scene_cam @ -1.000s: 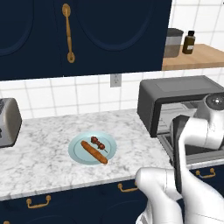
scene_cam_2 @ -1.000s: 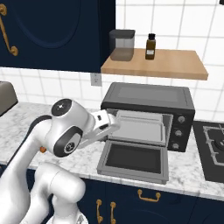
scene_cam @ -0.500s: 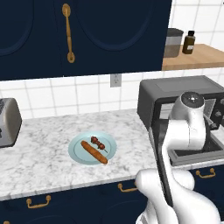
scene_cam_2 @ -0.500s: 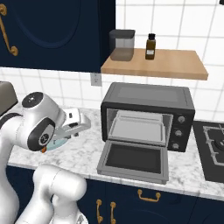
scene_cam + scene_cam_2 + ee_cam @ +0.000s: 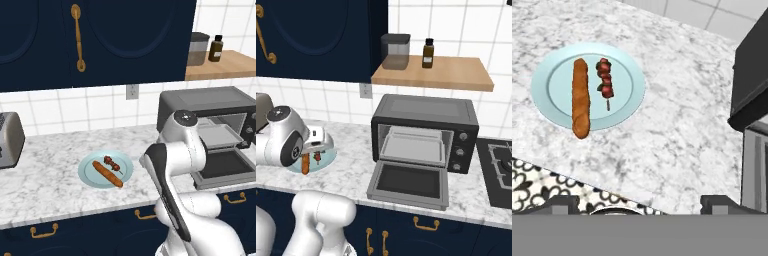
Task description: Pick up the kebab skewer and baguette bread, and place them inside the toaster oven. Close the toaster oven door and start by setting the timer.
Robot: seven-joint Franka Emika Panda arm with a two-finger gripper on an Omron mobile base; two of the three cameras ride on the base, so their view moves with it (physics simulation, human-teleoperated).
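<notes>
Progress nil: kebab skewer [image 5: 605,80] and baguette bread [image 5: 580,97] lie side by side on plate [image 5: 552,65], on counter [image 5: 677,125]. Toaster oven door [image 5: 409,183] is down. Pincer grip: open, empty.

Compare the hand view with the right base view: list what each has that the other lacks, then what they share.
Hand view alone: patterned floor tiles below the counter edge, and the whole length of the baguette bread beside the kebab skewer.

Right base view alone: the wooden shelf with a canister and brown bottle, the stove burner, and the toaster oven door lying open.

Shared: the pale blue plate, both foods, the marble counter, part of the toaster oven.
</notes>
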